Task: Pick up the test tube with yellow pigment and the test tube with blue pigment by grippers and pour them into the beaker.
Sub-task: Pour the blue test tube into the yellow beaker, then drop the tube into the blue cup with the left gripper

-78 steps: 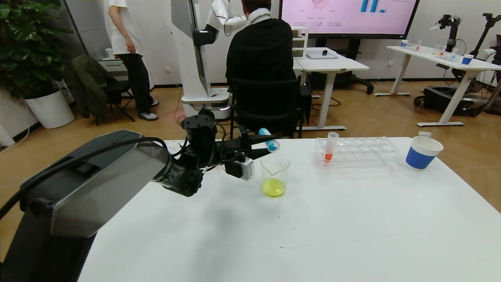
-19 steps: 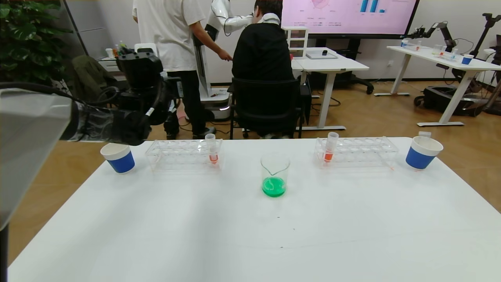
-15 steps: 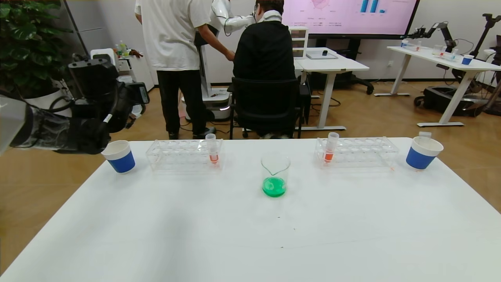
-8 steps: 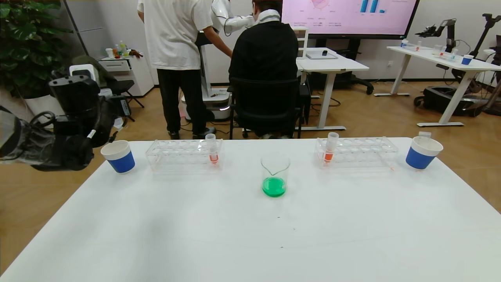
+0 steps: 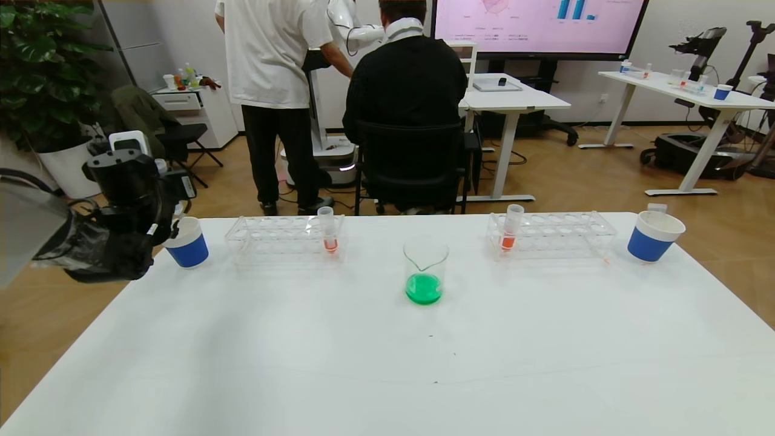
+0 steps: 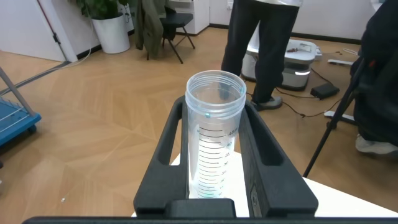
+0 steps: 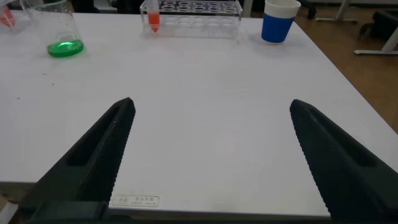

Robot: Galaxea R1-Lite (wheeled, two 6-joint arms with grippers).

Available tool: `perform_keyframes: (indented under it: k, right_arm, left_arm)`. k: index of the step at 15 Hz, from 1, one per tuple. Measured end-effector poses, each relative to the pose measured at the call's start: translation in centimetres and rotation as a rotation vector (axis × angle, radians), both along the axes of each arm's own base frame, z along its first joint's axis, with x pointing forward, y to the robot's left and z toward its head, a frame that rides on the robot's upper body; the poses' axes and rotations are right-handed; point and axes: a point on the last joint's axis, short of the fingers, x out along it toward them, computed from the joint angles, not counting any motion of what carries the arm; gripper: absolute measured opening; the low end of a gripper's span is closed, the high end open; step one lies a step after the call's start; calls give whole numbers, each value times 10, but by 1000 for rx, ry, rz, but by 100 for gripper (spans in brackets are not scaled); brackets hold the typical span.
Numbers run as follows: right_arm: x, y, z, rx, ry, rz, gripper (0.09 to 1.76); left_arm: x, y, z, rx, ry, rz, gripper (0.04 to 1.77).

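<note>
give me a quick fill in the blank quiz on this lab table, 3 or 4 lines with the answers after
1. The liquid in the beaker is ____.
2. The left gripper is shut on an empty clear ____, held beside the left paper cup.
3. Each rack on the table holds one tube with ____ liquid.
4. The right gripper, near the table's front edge, has its jaws ____.

Missing words: green; tube; orange; open
</note>
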Motion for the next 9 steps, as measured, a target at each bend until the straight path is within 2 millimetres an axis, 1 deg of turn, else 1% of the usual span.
perform_keyframes:
  k: [3, 5, 9]
  right_arm:
    - [0, 0, 0, 0, 0, 0, 174]
    - [0, 0, 0, 0, 0, 0, 174]
    - [0, 0, 0, 0, 0, 0, 174]
  left_arm:
    - [9, 13, -17, -3, 22, 23, 50]
    - [12, 14, -28, -8, 41, 25, 50]
    - [14, 10, -45, -14, 57, 23, 50]
